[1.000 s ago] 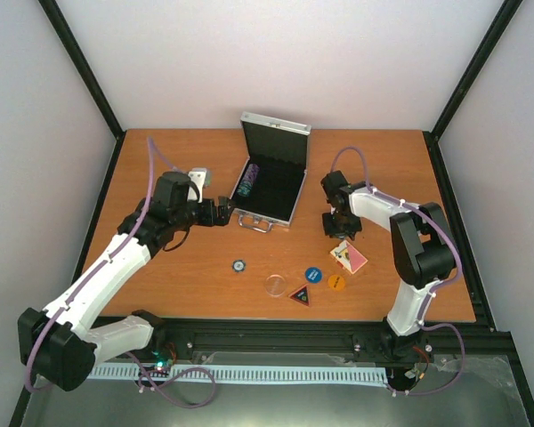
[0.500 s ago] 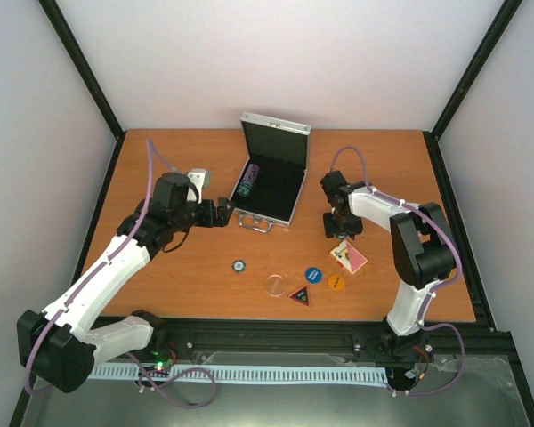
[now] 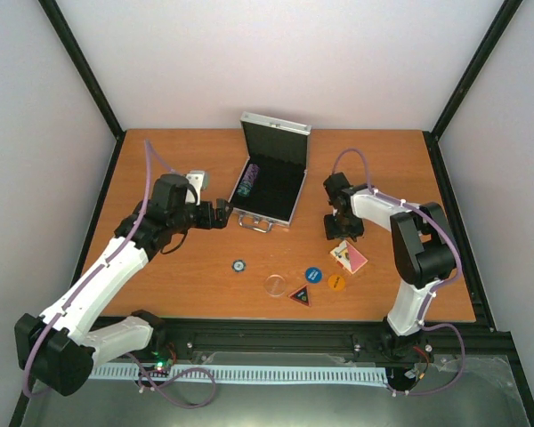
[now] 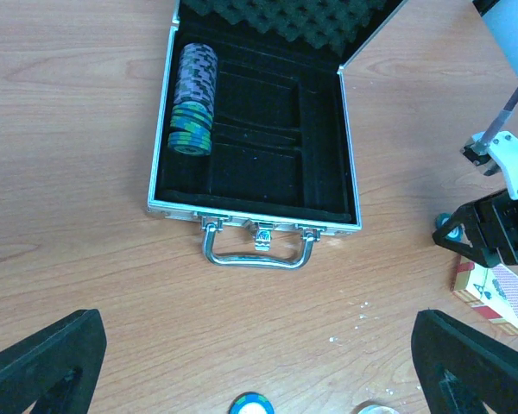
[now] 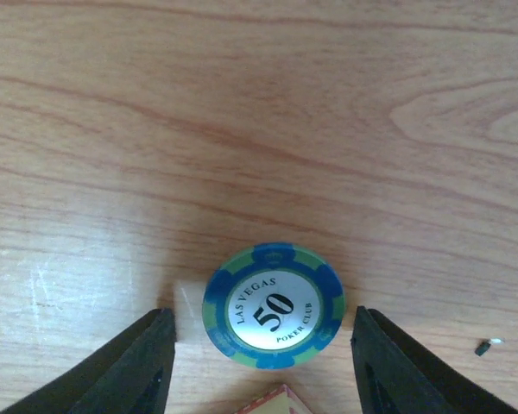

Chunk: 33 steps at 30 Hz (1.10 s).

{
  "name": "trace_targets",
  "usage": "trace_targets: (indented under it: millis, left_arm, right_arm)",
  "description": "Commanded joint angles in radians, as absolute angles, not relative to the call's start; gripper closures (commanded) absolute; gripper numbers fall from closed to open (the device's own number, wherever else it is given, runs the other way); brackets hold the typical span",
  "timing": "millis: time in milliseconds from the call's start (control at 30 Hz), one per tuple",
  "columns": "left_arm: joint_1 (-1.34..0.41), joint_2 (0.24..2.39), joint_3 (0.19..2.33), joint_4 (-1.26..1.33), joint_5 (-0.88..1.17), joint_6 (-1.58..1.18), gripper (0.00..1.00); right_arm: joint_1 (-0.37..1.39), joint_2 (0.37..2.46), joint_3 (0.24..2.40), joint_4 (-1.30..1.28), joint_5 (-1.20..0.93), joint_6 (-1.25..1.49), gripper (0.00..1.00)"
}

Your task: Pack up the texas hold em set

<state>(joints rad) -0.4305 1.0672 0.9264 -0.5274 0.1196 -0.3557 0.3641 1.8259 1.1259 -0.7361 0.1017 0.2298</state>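
Checking top view first: silver case [image 3: 269, 189] lies open at centre-rear of table [image 3: 160, 160], lid [image 3: 276, 129] upright, handle [image 3: 255, 225] facing the arms; chip stack [image 3: 247, 181] sits in its left slot. L gripper [image 3: 224, 213] hovers just left of case's near-left corner, jaws spread wide, nothing betw. them. R gripper [image 3: 341, 233] points down to right of case, just behind card deck [image 3: 349, 257]; jaw state not readable from this angle. Loose on wood nr front edge: single chip [image 3: 238, 265], then clear disc [image 3: 275, 285], triangular button [image 3: 301, 294], blue round button [image 3: 313, 275] and orange round button [image 3: 336, 282] grouped close together. L wrist view: L fingers [image 4: 43, 366] sit at bottom corners of frame, fully apart, empty; case straight ahead w/ black lining and foam-lined lid, stack lying on its side along left slot; deck and R gripper visible at right edge. R wrist view: blue-green 50 chip [image 5: 274, 306] lies flat, face up on wood betw. R fingers [image 5: 129, 371]; a gap shows each side, so jaws stand partly apart, gripping nothing. Red deck corner shows at bottom edge, just beside that chip.
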Motion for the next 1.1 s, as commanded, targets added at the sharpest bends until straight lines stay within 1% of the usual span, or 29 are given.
trace_targets:
  millis: [0, 67, 100, 333, 1067]
  left_arm:
    - [-0.431, 1.054, 0.941, -0.543, 0.116, -0.342, 0.00]
    - [-0.431, 1.054, 0.942, -0.546, 0.115, -0.341, 0.00]
    - [-0.430, 1.054, 0.942, -0.548, 0.113, -0.341, 0.00]
    - [-0.430, 1.062, 0.944, -0.553, 0.109, -0.339, 0.00]
    - [-0.430, 1.070, 0.949, -0.555, 0.102, -0.334, 0.00]
  right_arm:
    - [0.359, 1.863, 1.077, -0.698, 0.073, 0.215, 0.46]
    - [0.359, 1.868, 1.069, -0.690, 0.063, 0.215, 0.57]
    - [0.359, 1.868, 1.063, -0.685, 0.058, 0.215, 0.60]
    - [0.362, 1.848, 1.046, -0.670, 0.001, 0.213, 0.65]
    - [0.613, 1.798, 1.199, -0.778, -0.006, 0.300, 0.66]
